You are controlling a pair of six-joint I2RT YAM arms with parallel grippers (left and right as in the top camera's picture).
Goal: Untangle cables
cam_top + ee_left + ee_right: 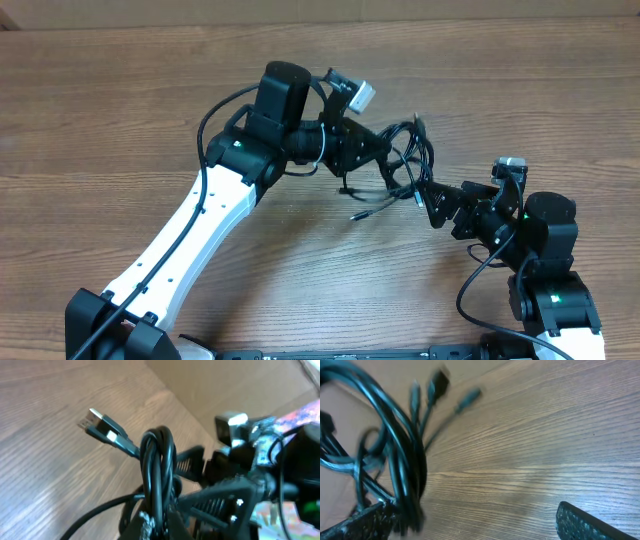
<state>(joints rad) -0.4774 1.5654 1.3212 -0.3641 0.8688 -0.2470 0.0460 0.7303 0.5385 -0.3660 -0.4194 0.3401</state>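
A wood-grain table (120, 100) meets a plain tan wall (250, 385).

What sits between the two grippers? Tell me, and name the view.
The cables: the black bundle fills the gap between the left gripper and the right gripper. The overhead view shows it.

The cables (408, 150) fill the space between left end effector (388, 166) and right end effector (428, 200); surrounding table (110, 110) open.
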